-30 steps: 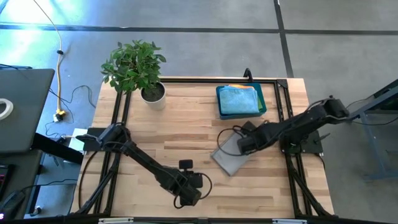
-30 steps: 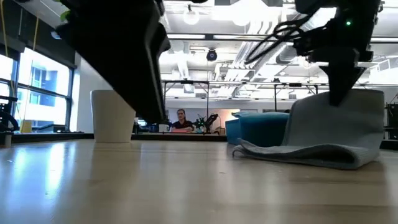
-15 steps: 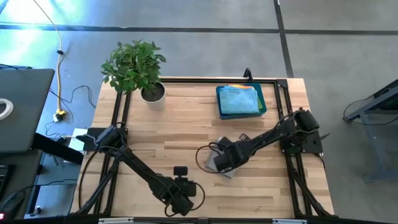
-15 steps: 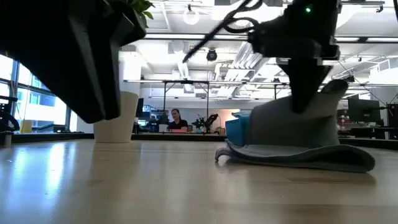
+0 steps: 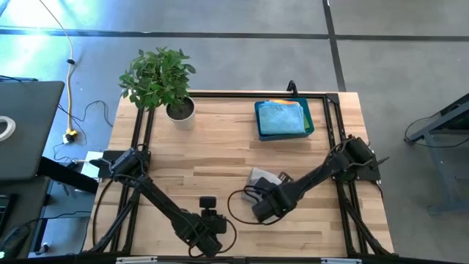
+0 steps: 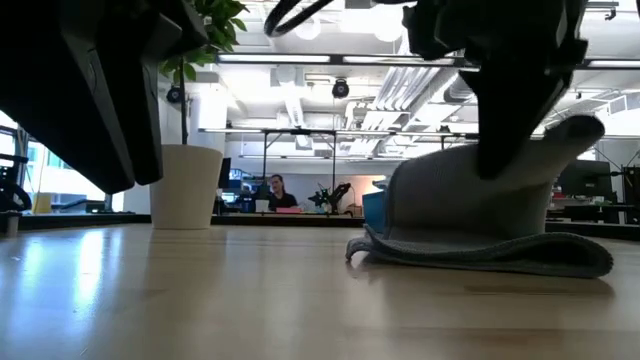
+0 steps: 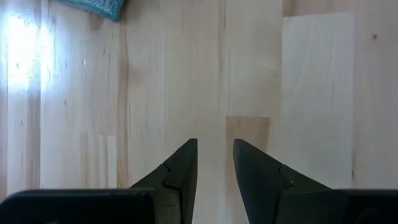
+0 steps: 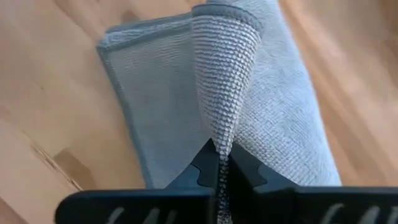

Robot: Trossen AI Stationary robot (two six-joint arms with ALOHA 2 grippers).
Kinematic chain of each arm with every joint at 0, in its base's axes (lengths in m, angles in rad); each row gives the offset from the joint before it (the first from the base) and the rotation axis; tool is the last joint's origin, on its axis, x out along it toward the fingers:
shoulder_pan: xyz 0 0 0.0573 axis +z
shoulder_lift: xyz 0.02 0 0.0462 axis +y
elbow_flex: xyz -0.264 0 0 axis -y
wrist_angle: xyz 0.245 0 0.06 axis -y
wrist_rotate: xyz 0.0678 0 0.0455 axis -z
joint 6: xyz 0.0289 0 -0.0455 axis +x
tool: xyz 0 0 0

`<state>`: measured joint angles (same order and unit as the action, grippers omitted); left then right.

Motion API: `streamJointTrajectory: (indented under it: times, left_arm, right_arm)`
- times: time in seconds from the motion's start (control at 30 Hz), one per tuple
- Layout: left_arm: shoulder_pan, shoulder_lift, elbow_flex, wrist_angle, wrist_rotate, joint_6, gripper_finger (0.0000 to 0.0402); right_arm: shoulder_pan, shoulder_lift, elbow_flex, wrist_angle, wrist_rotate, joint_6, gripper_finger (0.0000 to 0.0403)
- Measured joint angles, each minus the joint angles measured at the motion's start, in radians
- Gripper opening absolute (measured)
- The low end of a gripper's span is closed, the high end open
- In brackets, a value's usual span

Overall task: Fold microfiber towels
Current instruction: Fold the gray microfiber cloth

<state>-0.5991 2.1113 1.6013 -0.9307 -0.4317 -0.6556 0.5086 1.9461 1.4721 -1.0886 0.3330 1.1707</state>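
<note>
The fold of the grey towel [image 5: 261, 179] looks about half made: in the right wrist view the right gripper [image 8: 219, 163] is pinching a raised edge of the cloth between fingers pressed tight together, and the lifted part stands up as a ridge over the flat layer below. In the high view that gripper [image 5: 265, 207] sits in the lower middle of the frame with the towel just above it; in the low view the towel [image 6: 480, 215] humps up at the right, its lower layer lying flat on the wood. The held edge has not yet been laid down, so I judge this fold unfinished. At the upper right of the high view a blue bin [image 5: 308, 123] holds a light blue towel [image 5: 281, 118] on top, with a strip of yellow or orange showing at its far edge; how many cloths lie there, and whether they are folded, I cannot tell. The left gripper [image 5: 207, 233] waits at the bottom centre, its fingers [image 7: 180, 171] slightly apart over bare wood and holding nothing. The table [image 5: 212, 154] is pale butcher-block planks in a black frame, with a potted plant [image 5: 160, 79] at its upper left. Around it is grey concrete floor; the low view shows an open office with ceiling lights and a seated person [image 6: 272, 190] far behind.
</note>
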Motion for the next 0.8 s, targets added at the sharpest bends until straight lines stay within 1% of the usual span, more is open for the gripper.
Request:
streamJointTrajectory:
  times: [0.13,0.27,0.33,0.43,0.53,0.6,0.63,0.7,0.8]
  left_arm:
    - [0.0,0.0,0.0,0.001,0.0,-0.025,0.0094]
    - [-0.008,0.0,0.0,0.003,-0.008,-0.048,0.0094]
    - [-0.015,0.0,0.0,0.003,-0.008,-0.05,0.0094]
    - [-0.026,0.0,0.0,0.003,-0.009,-0.052,0.0094]
    - [-0.037,0.0,0.0,0.004,-0.009,-0.057,0.0094]
    - [-0.043,0.0,0.0,0.004,-0.014,-0.068,0.0094]
    - [-0.046,0.0,0.0,0.004,-0.02,-0.073,0.0094]
    - [-0.051,0.0,0.0,0.004,-0.03,-0.077,0.0094]
    - [-0.053,0.0,0.0,0.007,-0.035,-0.089,0.0094]
  right_arm:
    - [0.007,0.0,-0.045,0.124,0.0,-0.037,0.0014]
    - [0.01,0.0,-0.078,0.255,-0.007,-0.115,0.0054]
    - [0.01,0.0,-0.08,0.27,-0.029,-0.15,0.0079]
    - [0.01,-0.006,-0.08,0.26,-0.089,-0.185,0.0109]
    - [0.01,-0.037,-0.08,0.256,-0.138,-0.217,0.0124]
    - [0.012,-0.062,-0.08,0.249,-0.146,-0.267,0.0127]
    - [0.013,-0.076,-0.08,0.237,-0.131,-0.301,0.0128]
    - [0.016,-0.107,-0.08,0.198,-0.064,-0.38,0.0128]
    - [0.015,-0.142,-0.08,0.081,0.038,-0.442,0.0129]
